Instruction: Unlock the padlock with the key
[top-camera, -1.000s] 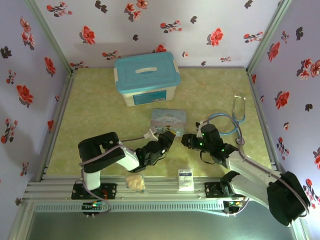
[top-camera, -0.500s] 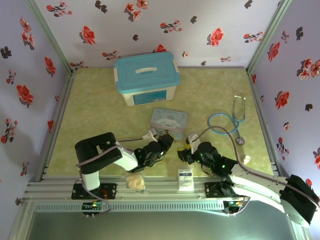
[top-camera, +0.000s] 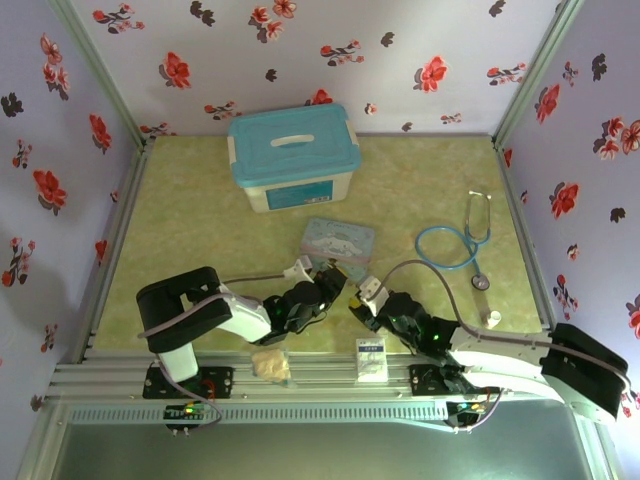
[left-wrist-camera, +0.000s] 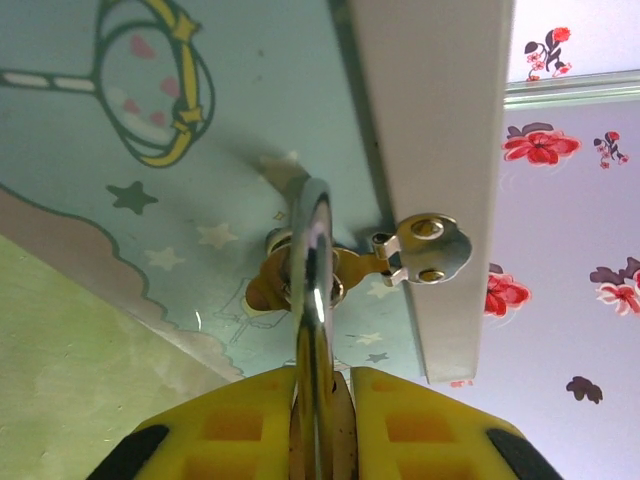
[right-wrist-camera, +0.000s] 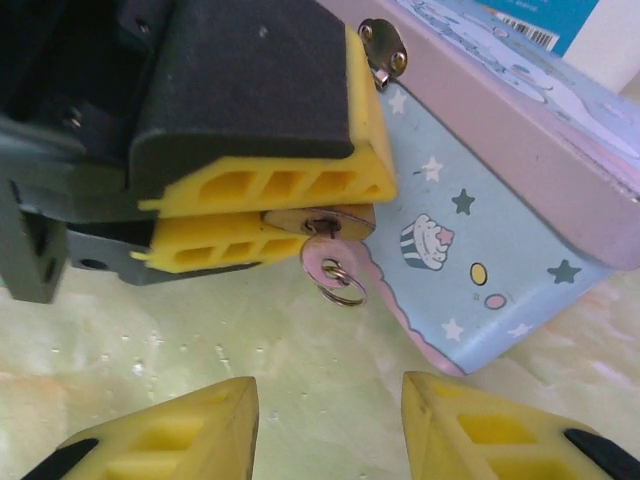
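Small brass-gold padlock (right-wrist-camera: 318, 220), gripped flat between the yellow ribbed fingertips of the left gripper (right-wrist-camera: 372, 205), which is clenched on it. In the left wrist view the padlock's thin silvery shackle (left-wrist-camera: 312, 240) rises edge-on from between those fingertips. A very small pink-headed key (right-wrist-camera: 322, 255) hangs from the padlock's exposed edge, touching it, with a thin wire split ring (right-wrist-camera: 343, 288) dangling below. Whether the key is fully seated cannot be told.

The padlock lies just beside the near wall of a pale blue rectangular tin (right-wrist-camera: 480, 230) printed with stars and cartoon figures. The tin's small silvery latch (left-wrist-camera: 425, 245) sits on the lid edge, with the shackle hooked through it.

The right gripper (right-wrist-camera: 330, 430) faces the key from below, its two yellow fingertips spread apart and grasping nothing.

From above, both grippers (top-camera: 335, 283) (top-camera: 362, 298) meet at the front centre of the yellow-green desk (top-camera: 200, 220), against the near side of the tin (top-camera: 338, 238). Farther back stands a white storage box with a turquoise lid (top-camera: 292, 158). A blue-tubed stethoscope (top-camera: 455, 245) lies to the right.
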